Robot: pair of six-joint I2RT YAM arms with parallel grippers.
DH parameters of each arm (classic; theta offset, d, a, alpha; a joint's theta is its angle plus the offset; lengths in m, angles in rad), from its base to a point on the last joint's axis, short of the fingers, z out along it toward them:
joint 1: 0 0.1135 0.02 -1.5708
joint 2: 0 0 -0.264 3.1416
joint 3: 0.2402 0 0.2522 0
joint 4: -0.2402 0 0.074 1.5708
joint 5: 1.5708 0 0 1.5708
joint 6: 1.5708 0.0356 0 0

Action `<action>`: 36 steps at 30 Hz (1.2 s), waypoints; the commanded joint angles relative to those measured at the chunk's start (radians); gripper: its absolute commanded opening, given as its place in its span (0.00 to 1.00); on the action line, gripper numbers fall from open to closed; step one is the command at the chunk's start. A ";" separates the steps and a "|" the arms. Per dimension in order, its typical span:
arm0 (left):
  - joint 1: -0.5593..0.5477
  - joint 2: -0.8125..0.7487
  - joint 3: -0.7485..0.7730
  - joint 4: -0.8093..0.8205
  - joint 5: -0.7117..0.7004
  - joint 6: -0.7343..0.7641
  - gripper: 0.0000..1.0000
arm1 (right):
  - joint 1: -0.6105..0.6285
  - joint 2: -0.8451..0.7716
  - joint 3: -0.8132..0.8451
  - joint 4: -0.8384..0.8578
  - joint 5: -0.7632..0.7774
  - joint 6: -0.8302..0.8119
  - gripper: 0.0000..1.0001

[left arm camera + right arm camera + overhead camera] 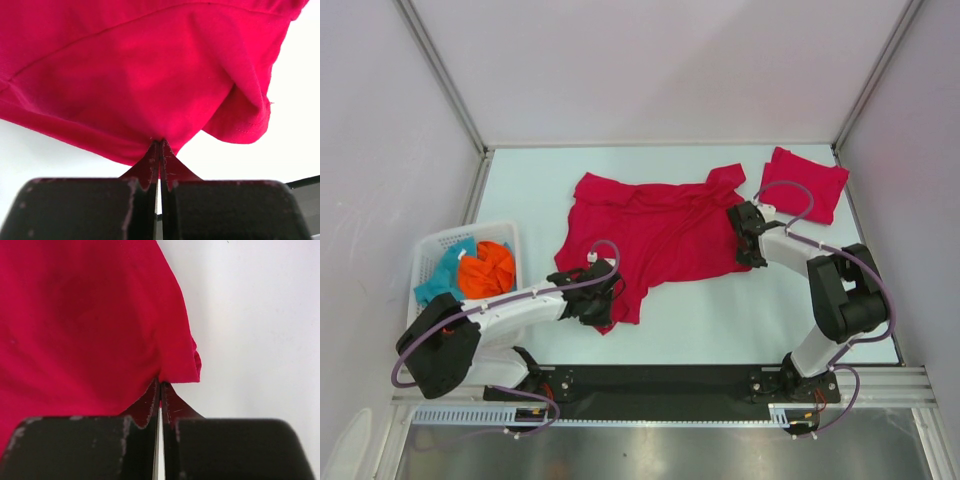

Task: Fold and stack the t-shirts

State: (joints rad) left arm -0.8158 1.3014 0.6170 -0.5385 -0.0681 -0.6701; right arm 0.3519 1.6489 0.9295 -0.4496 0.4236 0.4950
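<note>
A crimson t-shirt (650, 228) lies spread and rumpled in the middle of the white table. My left gripper (603, 297) is shut on its near edge, the cloth pinched between the jaws in the left wrist view (160, 142), with the t-shirt (140, 75) filling that view. My right gripper (741, 222) is shut on the shirt's right edge, the jaws pinching a cloth fold in the right wrist view (160, 382), the t-shirt (85, 325) to its left. A second crimson t-shirt (804, 182) lies folded at the back right.
A white basket (432, 251) at the left holds teal and orange cloth (485, 268). Walls enclose the table on three sides. The black mounting rail (660, 380) runs along the near edge.
</note>
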 commanded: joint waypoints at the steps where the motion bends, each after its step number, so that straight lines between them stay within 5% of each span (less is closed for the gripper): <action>1: -0.009 -0.005 0.001 0.054 0.034 0.001 0.00 | 0.015 -0.040 -0.004 0.012 0.030 -0.003 0.00; 23: -0.008 -0.152 0.240 -0.164 -0.056 0.043 0.00 | 0.117 -0.323 0.069 -0.199 0.165 0.013 0.00; 36: 0.024 -0.272 0.506 -0.435 -0.196 0.066 0.00 | 0.190 -0.488 0.253 -0.442 0.325 0.010 0.00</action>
State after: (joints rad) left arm -0.8078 1.0859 1.0222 -0.8623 -0.1947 -0.6273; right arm 0.5156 1.2236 1.0897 -0.7841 0.6415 0.4961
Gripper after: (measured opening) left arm 0.004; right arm 0.010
